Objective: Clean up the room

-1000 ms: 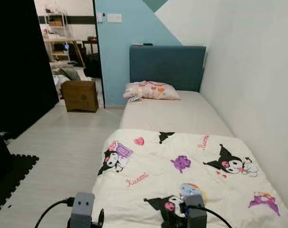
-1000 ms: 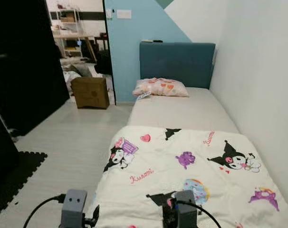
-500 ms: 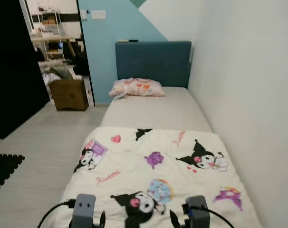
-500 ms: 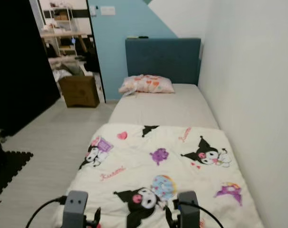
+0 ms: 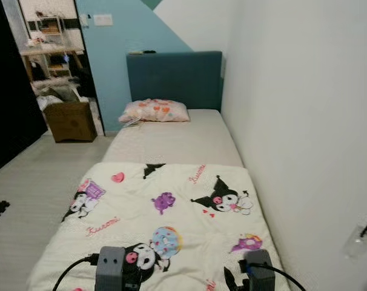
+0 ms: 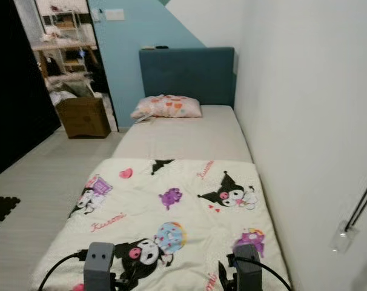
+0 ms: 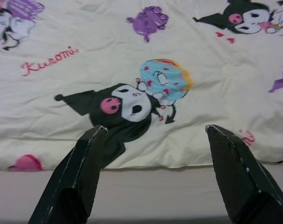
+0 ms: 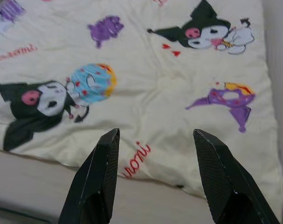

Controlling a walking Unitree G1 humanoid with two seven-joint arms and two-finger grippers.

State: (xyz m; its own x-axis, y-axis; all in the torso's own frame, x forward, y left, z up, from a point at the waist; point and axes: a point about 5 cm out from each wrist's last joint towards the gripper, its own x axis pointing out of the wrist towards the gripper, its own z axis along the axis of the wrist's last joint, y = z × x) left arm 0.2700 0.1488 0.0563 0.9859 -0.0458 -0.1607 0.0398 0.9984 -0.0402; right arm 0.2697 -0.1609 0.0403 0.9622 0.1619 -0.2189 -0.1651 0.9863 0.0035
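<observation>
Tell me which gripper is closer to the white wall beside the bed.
Right. The right gripper hovers open over the blanket near its wall-side edge, next to the wall. The left gripper, also open, is over the blanket's foot edge toward the floor side, farther from the wall.

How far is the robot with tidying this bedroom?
Early. The blanket lies flat over the near half of the bed, the pillow at the headboard. Both hands, left hand and right hand, hover open over the blanket's near edge, holding nothing. Spreading it farther looks left.
</observation>
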